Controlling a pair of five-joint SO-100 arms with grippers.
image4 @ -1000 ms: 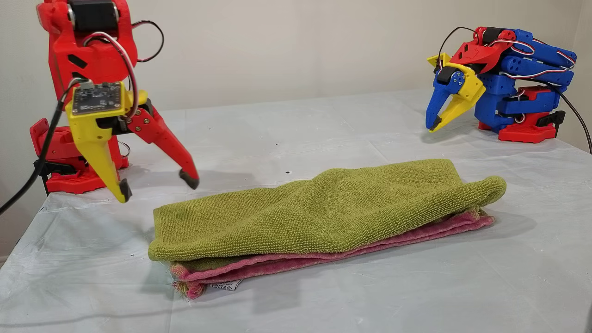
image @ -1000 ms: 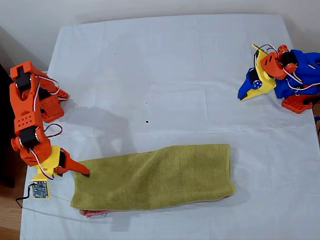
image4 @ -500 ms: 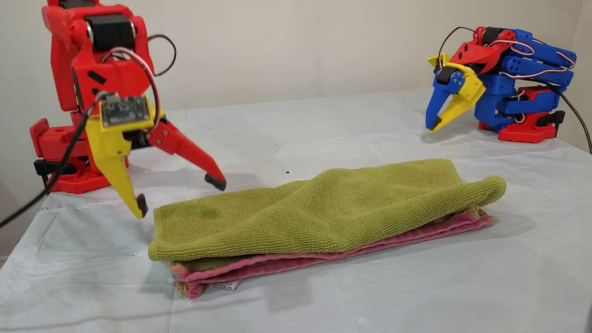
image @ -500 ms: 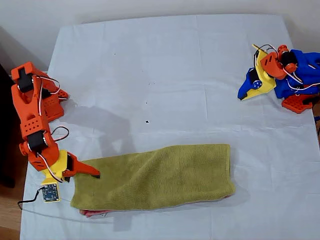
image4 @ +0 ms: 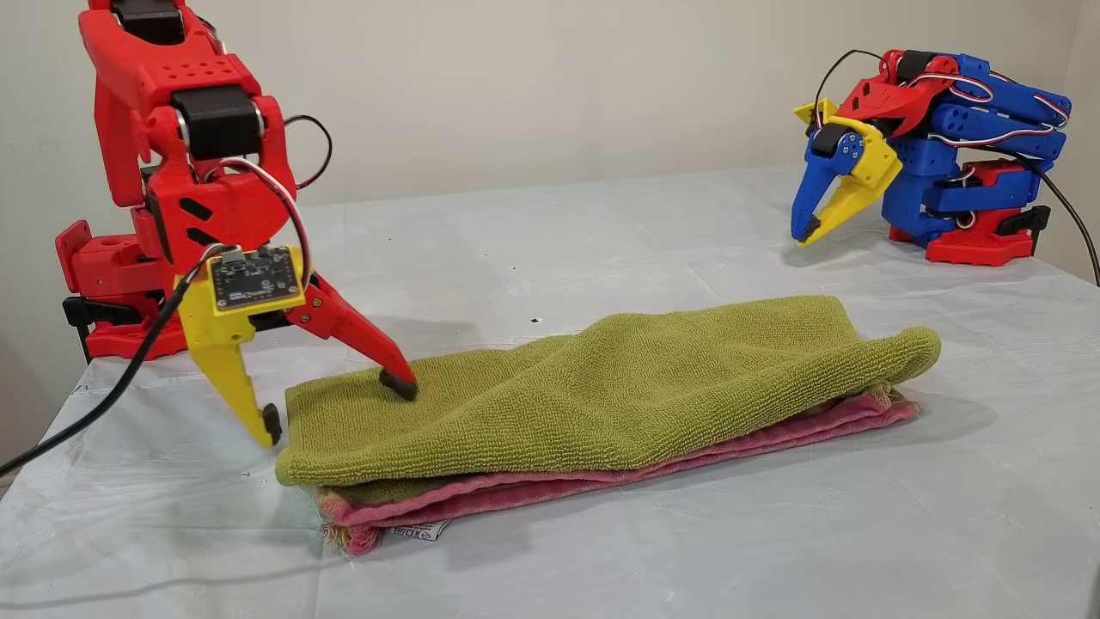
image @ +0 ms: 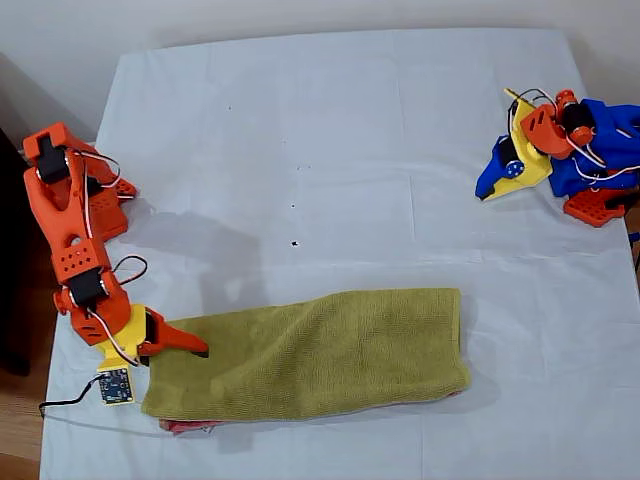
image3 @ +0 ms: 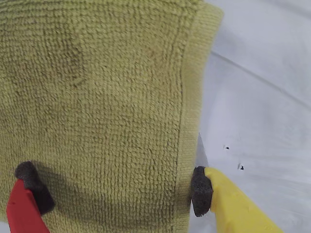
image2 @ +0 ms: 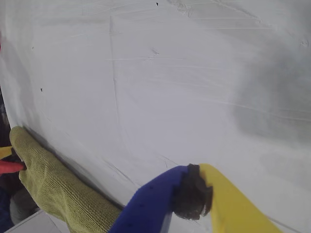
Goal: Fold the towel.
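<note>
Since the earlier frames my second gripper (image4: 339,404) has come down onto the short end of the olive-green terry towel (image: 310,355) at the exterior view's left. It is spread wide and holds nothing: the red finger rests on the pile, the yellow one stands just outside the edge. The towel lies folded in a long strip on the white-covered surface (image: 330,130). My first gripper (image: 492,180) is parked far away, clenched and empty. I judge it may pinch only the top layer, so the pink hems (image4: 601,481) would stay behind. The small white tag (image4: 418,531) carries print too small to read.
</note>
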